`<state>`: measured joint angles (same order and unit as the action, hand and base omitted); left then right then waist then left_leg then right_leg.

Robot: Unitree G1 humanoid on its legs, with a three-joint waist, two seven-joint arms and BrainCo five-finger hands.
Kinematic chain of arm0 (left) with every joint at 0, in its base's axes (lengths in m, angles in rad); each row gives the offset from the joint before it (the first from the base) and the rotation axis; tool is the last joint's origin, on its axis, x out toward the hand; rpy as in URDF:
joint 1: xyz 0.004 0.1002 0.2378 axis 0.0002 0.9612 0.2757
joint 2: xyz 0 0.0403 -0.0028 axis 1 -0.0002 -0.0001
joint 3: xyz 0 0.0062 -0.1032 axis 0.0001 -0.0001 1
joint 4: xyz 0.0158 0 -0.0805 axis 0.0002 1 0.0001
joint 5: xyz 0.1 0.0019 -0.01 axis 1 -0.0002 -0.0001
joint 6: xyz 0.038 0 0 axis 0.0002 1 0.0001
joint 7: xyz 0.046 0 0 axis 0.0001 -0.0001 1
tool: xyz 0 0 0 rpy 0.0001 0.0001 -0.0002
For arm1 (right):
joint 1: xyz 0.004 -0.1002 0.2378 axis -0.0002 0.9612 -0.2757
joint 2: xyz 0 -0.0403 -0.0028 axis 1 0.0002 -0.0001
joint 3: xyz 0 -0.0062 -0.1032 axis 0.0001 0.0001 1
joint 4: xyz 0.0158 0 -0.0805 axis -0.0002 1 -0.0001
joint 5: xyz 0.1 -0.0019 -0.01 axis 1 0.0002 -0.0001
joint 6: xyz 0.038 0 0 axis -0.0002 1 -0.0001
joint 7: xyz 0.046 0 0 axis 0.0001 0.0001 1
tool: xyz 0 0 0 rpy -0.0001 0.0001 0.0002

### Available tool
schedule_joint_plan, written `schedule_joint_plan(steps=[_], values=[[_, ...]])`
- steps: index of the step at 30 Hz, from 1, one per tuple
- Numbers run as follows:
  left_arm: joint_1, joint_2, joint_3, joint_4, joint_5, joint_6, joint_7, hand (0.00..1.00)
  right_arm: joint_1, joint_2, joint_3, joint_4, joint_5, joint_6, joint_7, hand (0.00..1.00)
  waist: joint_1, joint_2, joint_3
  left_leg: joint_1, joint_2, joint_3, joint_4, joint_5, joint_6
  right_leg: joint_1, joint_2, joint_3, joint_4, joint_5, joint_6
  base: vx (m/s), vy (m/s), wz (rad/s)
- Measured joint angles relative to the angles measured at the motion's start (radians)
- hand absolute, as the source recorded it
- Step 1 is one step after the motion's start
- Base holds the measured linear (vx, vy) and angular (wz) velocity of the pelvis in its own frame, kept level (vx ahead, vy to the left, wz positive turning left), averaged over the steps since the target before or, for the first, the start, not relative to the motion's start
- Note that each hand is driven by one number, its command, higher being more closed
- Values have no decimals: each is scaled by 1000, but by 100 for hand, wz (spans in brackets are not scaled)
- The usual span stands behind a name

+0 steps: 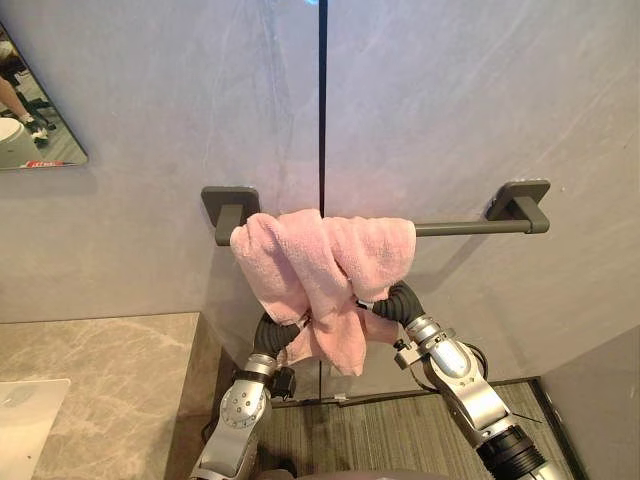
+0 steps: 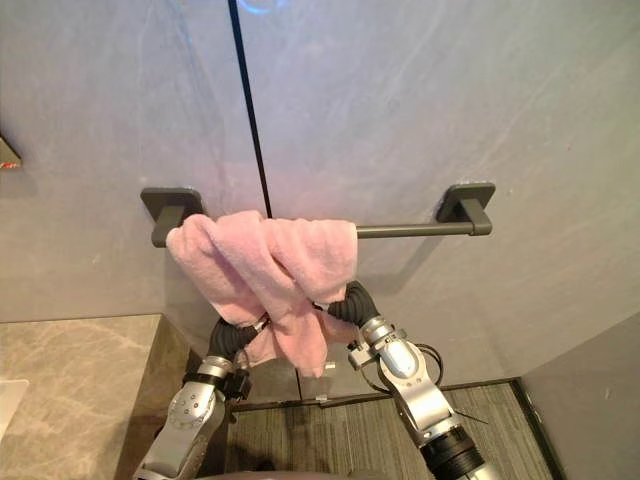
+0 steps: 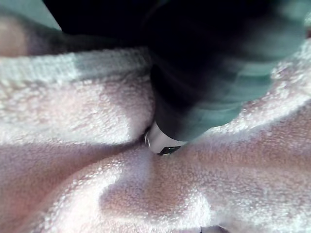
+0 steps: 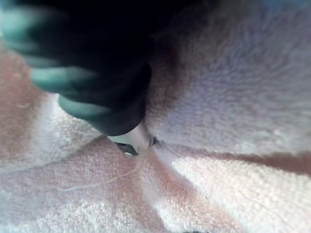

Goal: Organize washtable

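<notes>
A pink towel [image 1: 320,265] hangs bunched and twisted over the left half of a dark grey towel bar [image 1: 460,228] fixed to the grey wall. My left hand [image 1: 275,340] reaches up under the towel's lower left folds, its dark ribbed cover pressed into the cloth. On the other side, my right hand [image 1: 400,302] pushes into the towel's lower right folds. In the left wrist view the hand's cover [image 3: 204,97] is buried in pink terry cloth [image 3: 73,145]. The right wrist view shows the same: cover [image 4: 97,87] sunk into the towel [image 4: 233,97].
A beige marble counter [image 1: 100,380] lies at the lower left, with a white basin edge [image 1: 25,415] at its corner. A mirror [image 1: 35,110] hangs at the upper left. Striped flooring [image 1: 380,435] runs below the bar; a side wall [image 1: 600,400] closes the right.
</notes>
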<state>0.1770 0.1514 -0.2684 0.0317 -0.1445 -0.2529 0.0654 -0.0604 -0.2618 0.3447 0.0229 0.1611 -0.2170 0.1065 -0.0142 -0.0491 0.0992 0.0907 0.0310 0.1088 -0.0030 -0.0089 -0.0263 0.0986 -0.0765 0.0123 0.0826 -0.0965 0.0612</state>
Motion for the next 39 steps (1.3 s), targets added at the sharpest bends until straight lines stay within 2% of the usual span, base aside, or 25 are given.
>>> schedule_joint_plan(steps=[13,14,26,36,39], values=[[1,-69,8,-23,3,-20,-23,100,88,68,-107,-89,-15,-7,0,100,-10,1,0,3,-1,2,-14,-1,0,1,-1,0,-15,0,1,0,0,0],[1,-71,8,-23,9,-20,-25,100,94,72,-111,-89,-15,-7,0,0,-10,2,1,3,-1,2,-15,-1,0,1,-1,0,-15,0,1,0,0,0],[3,-74,25,-23,24,-20,-25,100,112,89,-122,-89,-41,-7,0,0,-12,25,5,5,-1,4,-18,-1,0,1,0,2,-15,0,1,0,0,0],[19,-90,62,-23,31,-19,-22,100,148,92,-144,-89,-66,-8,2,0,-10,25,5,5,0,4,-19,-1,0,1,0,2,-16,0,1,0,0,0],[33,-89,109,-23,31,-18,-14,100,176,65,-166,-97,-95,-9,2,0,-13,25,5,5,0,4,-19,-1,0,1,1,2,-16,0,1,0,0,0]])
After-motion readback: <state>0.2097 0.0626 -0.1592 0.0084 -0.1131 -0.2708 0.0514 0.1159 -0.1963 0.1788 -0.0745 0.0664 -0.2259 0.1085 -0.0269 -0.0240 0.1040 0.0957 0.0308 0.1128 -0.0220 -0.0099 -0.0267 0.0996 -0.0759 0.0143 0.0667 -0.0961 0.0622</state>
